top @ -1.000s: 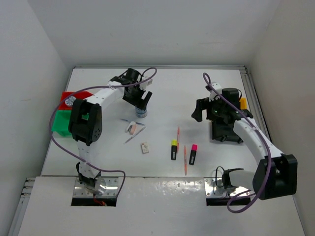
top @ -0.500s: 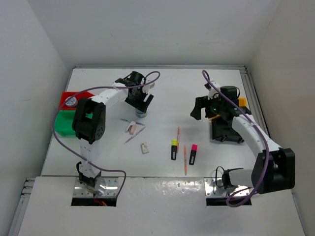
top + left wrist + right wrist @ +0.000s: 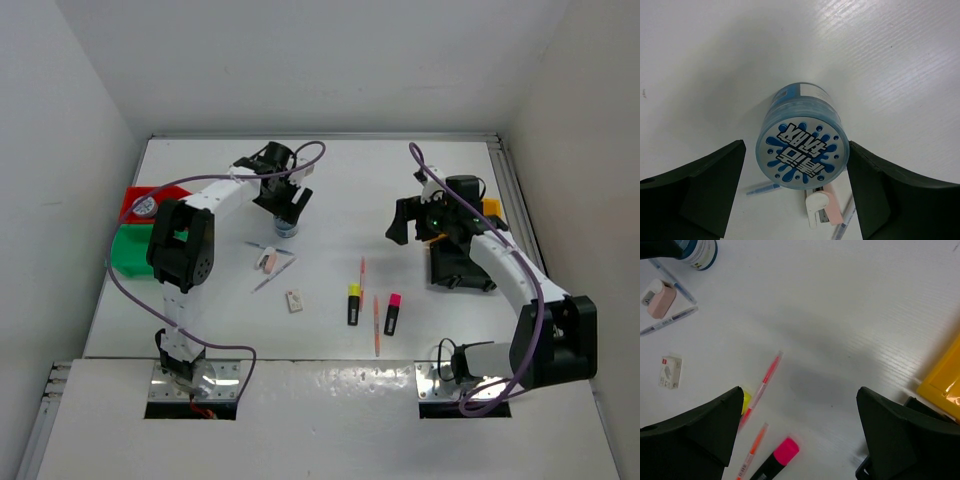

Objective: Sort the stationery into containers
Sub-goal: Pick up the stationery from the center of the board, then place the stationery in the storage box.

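Bright, even light washes the white ribbed tabletop (image 3: 850,300), a soft grey shadow pooling between the blurred dark fingers (image 3: 690,435) of the right claw (image 3: 800,392).

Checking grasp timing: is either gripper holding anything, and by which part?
Nothing is held. The left gripper straddles the blue jar, jaws open with a gap on each side. The right gripper hangs open and empty.
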Available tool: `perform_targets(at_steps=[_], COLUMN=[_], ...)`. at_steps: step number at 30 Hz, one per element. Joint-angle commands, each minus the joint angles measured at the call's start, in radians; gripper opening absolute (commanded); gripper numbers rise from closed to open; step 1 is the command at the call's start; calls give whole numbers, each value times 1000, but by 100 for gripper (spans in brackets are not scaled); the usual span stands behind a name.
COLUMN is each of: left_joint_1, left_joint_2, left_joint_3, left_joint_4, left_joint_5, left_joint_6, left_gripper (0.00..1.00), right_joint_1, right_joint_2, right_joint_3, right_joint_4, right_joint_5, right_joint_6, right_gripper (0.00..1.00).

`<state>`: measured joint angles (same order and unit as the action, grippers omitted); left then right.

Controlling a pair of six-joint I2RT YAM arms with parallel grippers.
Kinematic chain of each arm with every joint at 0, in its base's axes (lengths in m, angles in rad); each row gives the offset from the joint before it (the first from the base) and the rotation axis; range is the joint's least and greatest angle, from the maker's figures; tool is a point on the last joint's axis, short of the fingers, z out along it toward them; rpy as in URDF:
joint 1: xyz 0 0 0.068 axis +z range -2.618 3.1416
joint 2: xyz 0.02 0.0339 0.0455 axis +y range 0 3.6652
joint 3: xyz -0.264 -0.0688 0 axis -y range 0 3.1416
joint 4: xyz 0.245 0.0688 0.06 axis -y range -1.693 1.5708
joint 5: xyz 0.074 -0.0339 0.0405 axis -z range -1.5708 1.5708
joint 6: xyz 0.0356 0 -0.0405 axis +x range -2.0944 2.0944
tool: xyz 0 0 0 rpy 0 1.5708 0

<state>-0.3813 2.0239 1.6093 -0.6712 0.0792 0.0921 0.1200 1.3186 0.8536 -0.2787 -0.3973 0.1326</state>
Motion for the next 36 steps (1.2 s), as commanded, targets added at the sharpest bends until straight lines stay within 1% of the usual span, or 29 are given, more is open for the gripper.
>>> perform_targets(at_steps=[1, 6, 9, 12, 13, 15, 16, 17, 18, 19, 21, 22, 25, 26, 27, 31, 32, 36], left_joint_1=[-14, -16, -18, -16, -13, -2, 5, 15, 45, 64, 123, 146, 231, 249, 290, 380, 421, 510], left_joint_2=[-19, -22, -24, -27, -31, -46, -54, -63, -85, -96, -123, -134, -171, -185, -192, -224, -225, -217], left_joint_3=[46, 47, 46, 38, 37, 26, 23, 23, 27, 28, 44, 50, 76, 84, 92, 129, 132, 146], left_joint_4=[18, 13, 10, 10, 9, 10, 10, 9, 5, 1, -14, -33, -60, -70, -79, -123, -129, -143], left_joint_5=[-15, -6, -1, -2, -9, -19, -22, -22, -19, -13, -3, -1, 17, 25, 31, 74, 92, 169], left_joint_6=[-11, -8, -2, 4, 5, 5, 6, 6, 5, 1, 0, 4, 23, 23, 27, 37, 47, 55], left_gripper=[87, 85, 82, 74, 69, 63, 57, 53, 51, 43, 36, 30, 20, 18, 15, 14, 14, 14], right_joint_1=[3, 6, 7, 9, 7, 9, 10, 9, 10, 12, 12, 13, 21, 23, 23, 26, 26, 30], right_joint_2=[5, 14, 18, 25, 27, 27, 27, 24, 22, 19, 15, 11, 8, 8, 5, -2, -2, 2], right_joint_3=[47, 42, 42, 44, 44, 47, 47, 45, 45, 42, 32, 27, 7, 1, -2, -13, -14, -14], right_joint_4=[13, 12, 10, 9, 9, 9, 7, 4, 3, 1, 3, 1, -1, -2, -4, -14, -16, -22], right_joint_5=[-18, -25, -25, -25, -26, -26, -28, -29, -32, -32, -37, -38, -46, -48, -54, -52, -52, -55], right_joint_6=[9, 12, 13, 13, 13, 15, 15, 15, 16, 19, 27, 30, 36, 39, 39, 27, 27, 33], right_gripper=[92, 92, 92, 92, 92, 92, 92, 92, 92, 91, 92, 92, 92, 92, 92, 92, 92, 92])
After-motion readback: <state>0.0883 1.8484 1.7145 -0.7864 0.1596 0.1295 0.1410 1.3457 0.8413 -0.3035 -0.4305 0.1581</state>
